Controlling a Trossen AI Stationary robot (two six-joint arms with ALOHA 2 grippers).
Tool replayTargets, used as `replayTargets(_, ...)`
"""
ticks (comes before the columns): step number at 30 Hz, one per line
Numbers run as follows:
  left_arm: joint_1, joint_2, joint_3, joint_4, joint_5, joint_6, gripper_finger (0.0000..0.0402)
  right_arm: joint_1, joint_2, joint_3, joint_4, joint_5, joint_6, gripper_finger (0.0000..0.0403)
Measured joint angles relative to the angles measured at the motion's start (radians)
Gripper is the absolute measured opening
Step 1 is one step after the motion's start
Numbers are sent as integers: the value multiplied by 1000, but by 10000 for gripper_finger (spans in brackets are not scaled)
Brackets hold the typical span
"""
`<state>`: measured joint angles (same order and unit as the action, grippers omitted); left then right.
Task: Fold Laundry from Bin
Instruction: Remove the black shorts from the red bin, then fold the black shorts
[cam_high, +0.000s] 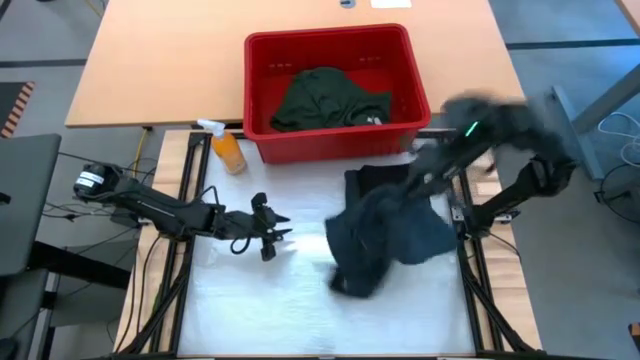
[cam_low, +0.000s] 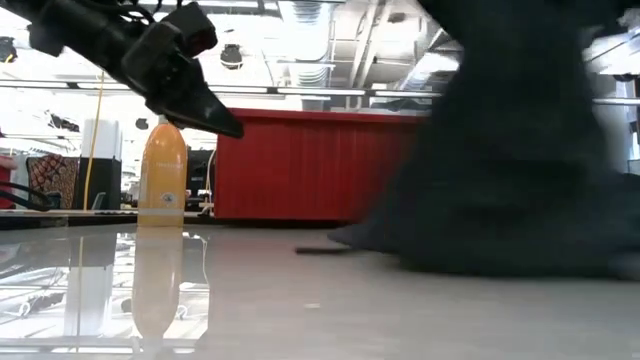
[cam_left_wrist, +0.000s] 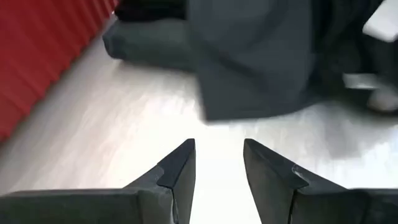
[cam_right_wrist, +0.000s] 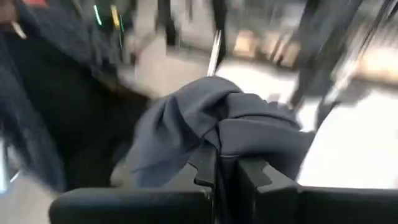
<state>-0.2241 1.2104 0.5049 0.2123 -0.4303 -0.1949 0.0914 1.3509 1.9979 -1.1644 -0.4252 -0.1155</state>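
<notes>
The red bin (cam_high: 258, 60) stands at the table's far side with a dark green garment (cam_high: 325, 98) lying inside it. A dark blue-grey garment (cam_high: 385, 235) hangs from my right gripper (cam_right_wrist: 225, 163), which is shut on it high over the table's right half (cam_high: 418, 182). The garment's lower end (cam_low: 480, 255) rests on the table in front of the bin. My left gripper (cam_high: 276, 230) is open above the table's left half, pointing toward the garment (cam_left_wrist: 261, 68) with nothing between its fingers (cam_left_wrist: 217, 158). My right gripper pinches a bunched fold of the garment (cam_right_wrist: 217, 134) between its two shut fingers. The cloth bulges out past the fingertips, in several layers. The garment hangs slack below the hold, and its lower end (cam_high: 350, 280) lies on the table.
An orange spray bottle (cam_high: 228, 148) stands by the bin's near left corner. More black cloth (cam_high: 375, 180) lies against the bin's near wall, behind the hanging garment. Bare white tabletop (cam_high: 250, 300) stretches along the near left. Black frame rails (cam_high: 470, 270) border the table's sides.
</notes>
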Motion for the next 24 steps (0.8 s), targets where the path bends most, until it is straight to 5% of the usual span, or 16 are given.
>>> replayTargets(5,-71,1,0,14,-80,-71,125,144,-138,-460,162,106,206,41)
replayTargets(8,-118,34,0,179,-45,-102,125,222,-258,-729,339,213,345,41)
replayTargets(12,-183,209,7,519,5,-69,125,298,-399,-1016,526,426,515,41)
replayTargets(16,-193,436,103,664,27,-54,125,389,-527,-1196,547,527,731,41)
replayTargets(20,-164,616,309,600,161,9,125,490,-601,-1295,518,562,911,41)
replayTargets(24,-142,736,580,307,308,258,125,559,-646,-1320,445,670,980,43)
